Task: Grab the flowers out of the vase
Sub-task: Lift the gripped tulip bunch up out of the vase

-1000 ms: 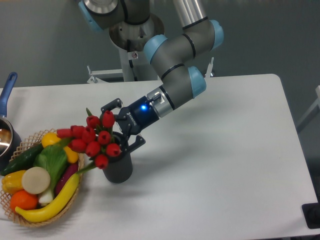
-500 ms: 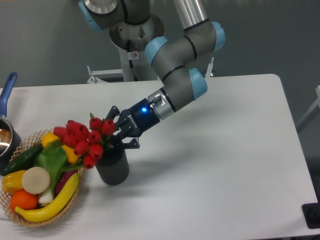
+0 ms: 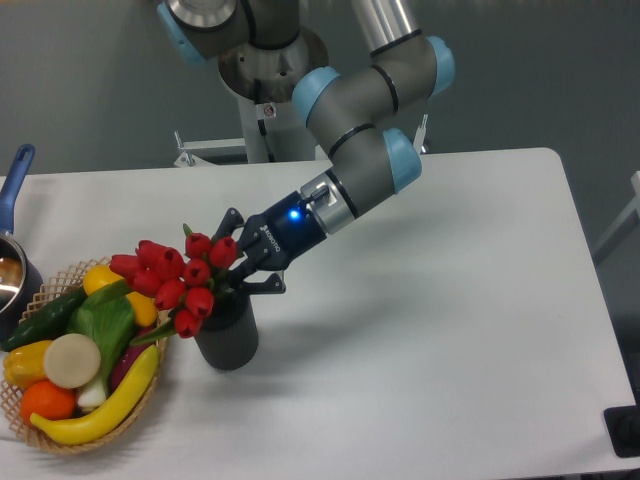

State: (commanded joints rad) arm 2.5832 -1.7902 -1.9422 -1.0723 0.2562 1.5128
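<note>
Near the table's left edge we saw the basket (image 3: 70, 430); just beside it stood the vase (image 3: 228, 340), flowers (image 3: 180, 275) leaning out leftward. Our gripper (image 3: 238, 268) seemingly clenched their stems, though buds hid the contact.

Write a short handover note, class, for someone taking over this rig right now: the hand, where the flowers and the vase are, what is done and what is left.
Hand: closed around the flowers' stems just above the vase rim, reaching in from the right.
Flowers: red buds leaning left over the fruit basket, stems still down in the vase.
Vase: upright on the table, just right of the basket.
Done: approach and grasp, as far as the view shows.
Left: lift the bunch up and clear of the vase; watch that the vase does not come up or tip with it.
</note>
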